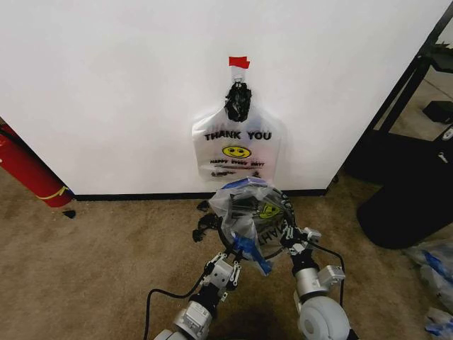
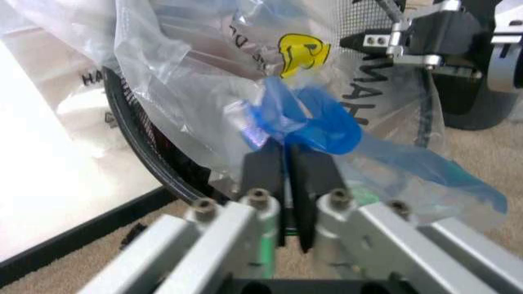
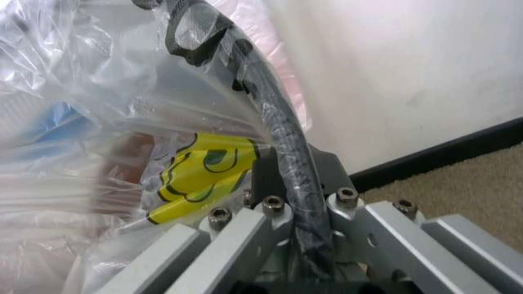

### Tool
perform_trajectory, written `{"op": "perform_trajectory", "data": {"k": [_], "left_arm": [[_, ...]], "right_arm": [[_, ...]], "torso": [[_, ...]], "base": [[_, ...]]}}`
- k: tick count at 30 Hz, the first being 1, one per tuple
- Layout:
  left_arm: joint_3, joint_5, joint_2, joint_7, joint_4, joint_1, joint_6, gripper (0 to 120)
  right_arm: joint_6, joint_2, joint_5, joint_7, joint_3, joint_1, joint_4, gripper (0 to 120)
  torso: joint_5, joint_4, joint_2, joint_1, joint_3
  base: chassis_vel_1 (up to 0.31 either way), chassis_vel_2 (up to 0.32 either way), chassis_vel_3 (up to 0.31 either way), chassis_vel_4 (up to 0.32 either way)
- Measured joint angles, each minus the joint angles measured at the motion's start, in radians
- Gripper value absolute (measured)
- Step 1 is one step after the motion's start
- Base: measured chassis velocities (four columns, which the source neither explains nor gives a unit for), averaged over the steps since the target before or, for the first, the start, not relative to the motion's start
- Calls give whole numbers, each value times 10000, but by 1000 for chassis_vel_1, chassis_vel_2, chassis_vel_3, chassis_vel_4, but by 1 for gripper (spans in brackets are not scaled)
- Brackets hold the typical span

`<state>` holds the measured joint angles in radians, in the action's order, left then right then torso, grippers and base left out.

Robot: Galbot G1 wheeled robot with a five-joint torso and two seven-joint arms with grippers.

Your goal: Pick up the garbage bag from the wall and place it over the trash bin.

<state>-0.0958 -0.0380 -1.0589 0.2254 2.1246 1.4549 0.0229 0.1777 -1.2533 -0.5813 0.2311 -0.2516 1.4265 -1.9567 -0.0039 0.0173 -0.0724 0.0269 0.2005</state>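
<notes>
The garbage bag [image 1: 249, 207], see-through with a yellow smiley and blue strips, is draped over the trash bin [image 1: 286, 205] on the carpet below the wall [image 1: 106, 85]. My left gripper [image 1: 236, 255] is shut on a blue strip of the bag [image 2: 315, 125], its fingertips [image 2: 268, 160] pressed together. My right gripper [image 1: 293, 239] is shut on the bin's black rim [image 3: 282, 131], with bag plastic [image 3: 200, 168] lying against it. The bag hides most of the bin.
A like "THANK YOU" bag [image 1: 237, 145] hangs from a hook on the wall under red tape. A red cylinder [image 1: 28, 170] leans at the left. A big black sack [image 1: 410, 205] and a black rack stand to the right. Loose plastic [image 1: 433, 263] lies on the carpet.
</notes>
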Motion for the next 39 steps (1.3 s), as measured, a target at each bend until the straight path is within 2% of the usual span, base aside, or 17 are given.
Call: {"op": "perform_trajectory", "data": {"k": [10, 15, 18, 24, 30, 39], "left_arm": [[427, -16, 22, 489, 5, 329, -283, 0], [636, -248, 11, 804, -773, 161, -170, 0], [646, -280, -35, 821, -1035, 63, -172, 0], [651, -544, -262, 815, -1525, -216, -352, 0], [854, -1467, -468, 859, -2370, -544, -931, 0], [1241, -2329, -579, 737, -3247, -1068, -1674, 0]], "right_arm": [[-212, -3, -954, 697, -245, -99, -100, 0], [-674, 16, -2283, 1499, -350, -85, -510, 0], [-816, 35, -2693, 1687, -383, -34, -683, 0], [-1796, 147, -3319, 2160, -443, 186, -1240, 0], [-2899, 208, -3981, 2765, -530, 252, -1841, 0], [-3251, 115, -4254, 2837, -463, 203, -1957, 0]], "torso": [[0, 0, 0, 0, 0], [0, -1, 0, 0, 1], [0, 0, 0, 0, 0], [0, 0, 0, 0, 0], [0, -1, 0, 0, 0], [0, 0, 0, 0, 0]], "base": [[0, 0, 0, 0], [0, 0, 0, 0], [0, 0, 0, 0], [0, 0, 0, 0], [0, 0, 0, 0], [0, 0, 0, 0]]}}
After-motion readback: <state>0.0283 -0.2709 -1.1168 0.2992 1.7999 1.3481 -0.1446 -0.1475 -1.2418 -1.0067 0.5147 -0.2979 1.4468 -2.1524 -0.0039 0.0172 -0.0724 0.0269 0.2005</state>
